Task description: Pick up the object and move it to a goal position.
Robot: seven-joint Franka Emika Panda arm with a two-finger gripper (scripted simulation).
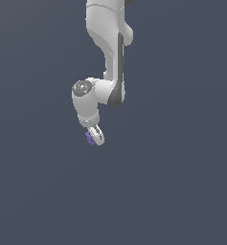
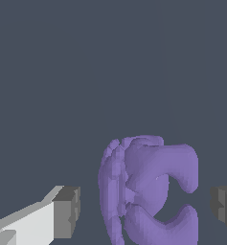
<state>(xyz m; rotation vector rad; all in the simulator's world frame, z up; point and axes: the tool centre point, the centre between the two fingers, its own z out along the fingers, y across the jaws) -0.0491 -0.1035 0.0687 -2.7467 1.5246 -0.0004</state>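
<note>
The object is a small purple, lumpy piece with a C-shaped notch on one side. In the wrist view it lies between my two fingers, with a gap to the dark pad on one side and a smaller gap to the pad on the other. My gripper is open around it and neither pad touches it. In the exterior view the white gripper hangs below the arm, and the purple object shows at its tip on the exterior view's left side.
A plain dark grey-blue surface fills both views. The white arm comes down from the top of the exterior view.
</note>
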